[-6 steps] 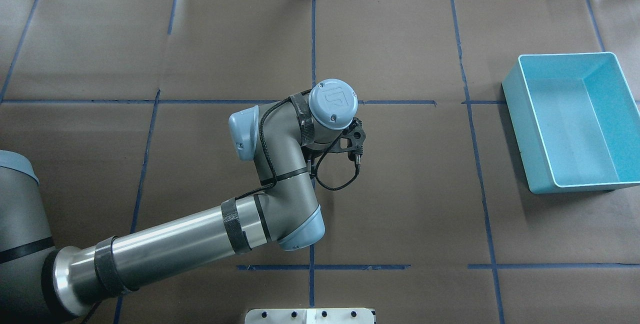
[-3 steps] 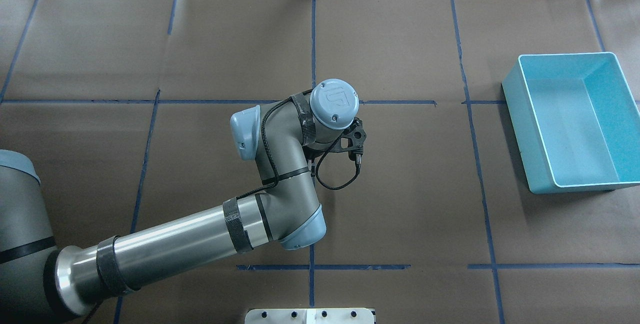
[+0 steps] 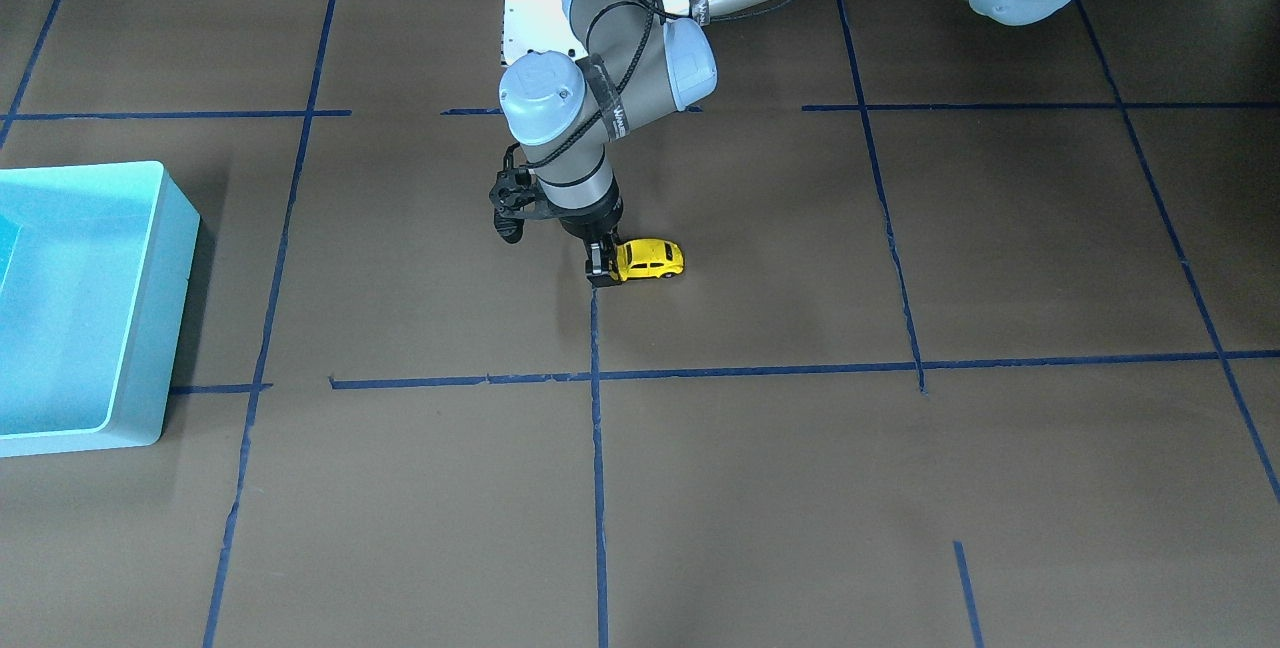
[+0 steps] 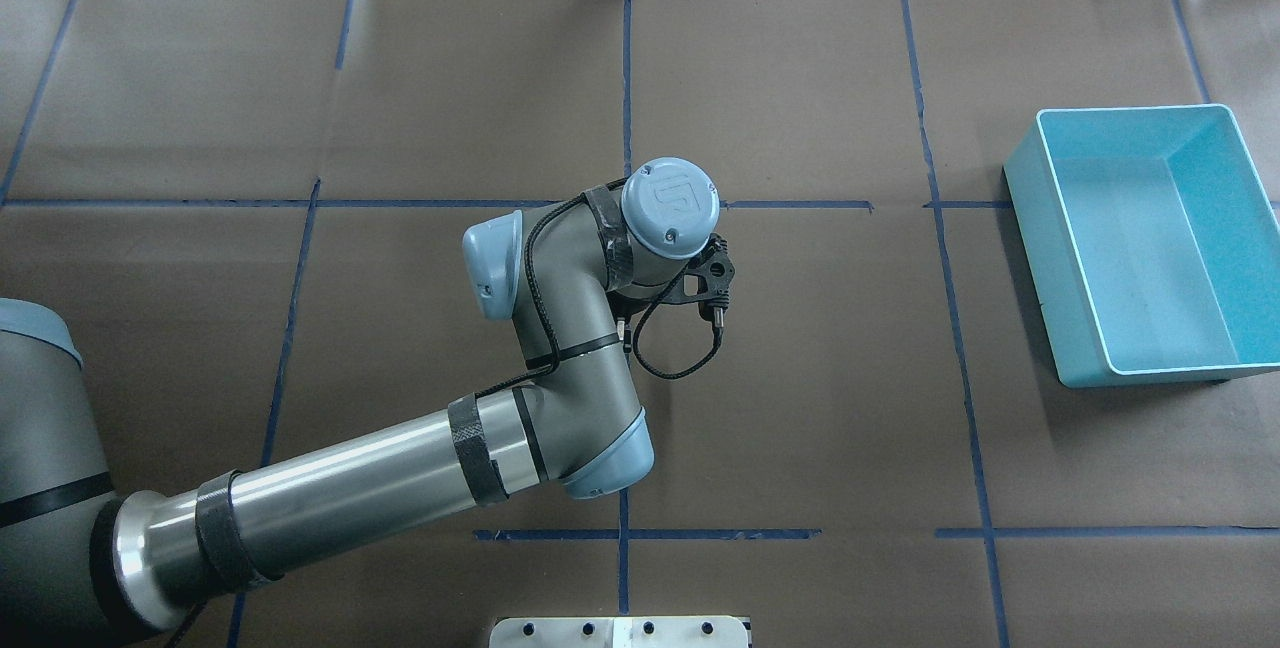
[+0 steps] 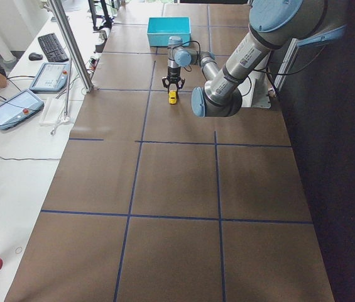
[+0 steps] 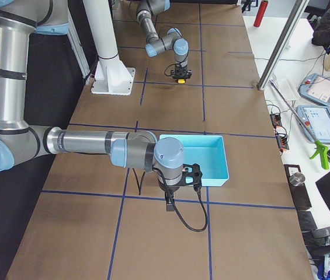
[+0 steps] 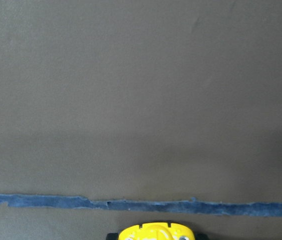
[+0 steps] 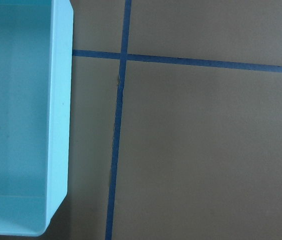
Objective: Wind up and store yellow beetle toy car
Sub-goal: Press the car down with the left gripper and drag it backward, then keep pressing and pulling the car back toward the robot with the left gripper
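Robotics lab, tape-gridded table [image 4: 800, 408], teach pendants [image 5: 14, 108], keyboard [image 5: 53, 45]

Car [image 3: 652, 259]: tiny, bright yellow, rounded beetle body, dark windows, black wheels. Upright on its wheels on brown table [image 3: 800, 258], near table centre. Long axis runs across front-facing view. One end sits at fingertips of left gripper [image 3: 601, 273]; body projects toward robot's left. Hidden beneath arm in overhead view.

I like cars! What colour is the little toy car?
The toy car is bright yellow; the front-facing view shows it best.
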You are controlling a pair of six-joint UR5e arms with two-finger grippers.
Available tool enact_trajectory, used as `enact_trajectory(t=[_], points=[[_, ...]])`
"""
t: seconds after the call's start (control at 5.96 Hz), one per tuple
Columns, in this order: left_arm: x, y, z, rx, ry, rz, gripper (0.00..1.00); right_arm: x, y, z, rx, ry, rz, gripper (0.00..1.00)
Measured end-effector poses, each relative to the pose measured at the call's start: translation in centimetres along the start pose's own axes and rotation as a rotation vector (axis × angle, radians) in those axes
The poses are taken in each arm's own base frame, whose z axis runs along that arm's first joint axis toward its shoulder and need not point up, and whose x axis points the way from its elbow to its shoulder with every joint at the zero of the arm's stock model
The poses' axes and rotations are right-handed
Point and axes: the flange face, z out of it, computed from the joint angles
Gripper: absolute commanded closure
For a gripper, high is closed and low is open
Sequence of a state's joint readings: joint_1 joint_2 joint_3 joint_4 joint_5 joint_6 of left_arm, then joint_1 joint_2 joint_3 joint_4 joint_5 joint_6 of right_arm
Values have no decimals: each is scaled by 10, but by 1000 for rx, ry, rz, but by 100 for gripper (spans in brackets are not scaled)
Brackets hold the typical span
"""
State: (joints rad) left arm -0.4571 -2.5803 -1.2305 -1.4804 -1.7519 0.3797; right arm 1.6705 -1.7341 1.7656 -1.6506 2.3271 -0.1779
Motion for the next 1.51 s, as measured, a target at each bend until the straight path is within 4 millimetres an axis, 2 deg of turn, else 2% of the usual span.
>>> enact_trajectory(t=[0.17,0.67,1.17,1.51], points=[[0,-2,-4,8,-1,20,88,0,0,0,0,0,0,0],[7,-22,-45,196,-4,69,89,1,1,1,-2,0,2,0],[13,-36,-49,335,31,115,89,1,1,1,-2,0,2,0],[15,-37,-46,346,33,126,91,0,1,1,-1,0,1,0]])
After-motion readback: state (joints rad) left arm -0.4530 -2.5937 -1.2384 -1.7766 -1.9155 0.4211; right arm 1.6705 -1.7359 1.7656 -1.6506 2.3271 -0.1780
